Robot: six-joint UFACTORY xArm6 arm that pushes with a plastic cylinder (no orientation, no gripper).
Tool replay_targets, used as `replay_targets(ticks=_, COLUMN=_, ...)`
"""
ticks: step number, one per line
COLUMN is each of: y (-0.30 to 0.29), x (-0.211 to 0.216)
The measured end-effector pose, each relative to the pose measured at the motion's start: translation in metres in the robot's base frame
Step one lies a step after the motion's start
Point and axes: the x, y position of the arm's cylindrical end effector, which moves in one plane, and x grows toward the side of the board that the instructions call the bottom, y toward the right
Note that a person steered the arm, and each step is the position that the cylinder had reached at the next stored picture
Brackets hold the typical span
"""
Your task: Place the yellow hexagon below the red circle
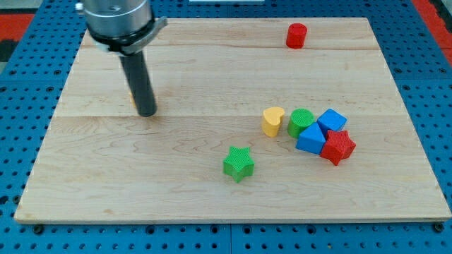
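The red circle point(296, 35) stands near the view's top right on the wooden board point(212, 197). My tip point(146, 113) rests on the board at the view's left. A thin yellow sliver point(132, 97) shows at the rod's left edge, just above the tip. It looks like the yellow hexagon, almost wholly hidden behind the rod. The tip is far to the left of the red circle and lower in the view.
A yellow heart point(272, 121), a green circle point(300, 121), two blue blocks point(330, 120) point(310, 139) and a red star point(338, 147) cluster at the view's right. A green star point(239, 164) lies alone towards the bottom middle.
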Motion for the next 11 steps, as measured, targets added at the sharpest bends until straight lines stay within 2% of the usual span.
replay_targets(ticks=1, y=-0.048, x=-0.012)
replay_targets(ticks=2, y=-0.038, x=-0.050)
replay_targets(ticks=3, y=0.016, x=-0.044)
replay_targets(ticks=4, y=-0.039, x=-0.026)
replay_targets(ticks=5, y=0.017, x=-0.006)
replay_targets(ticks=6, y=0.079, x=-0.016)
replay_targets(ticks=7, y=0.121, x=-0.049)
replay_targets(ticks=8, y=0.106, x=-0.089)
replay_targets(ticks=10, y=0.202, x=-0.107)
replay_targets(ticks=11, y=0.217, x=-0.137)
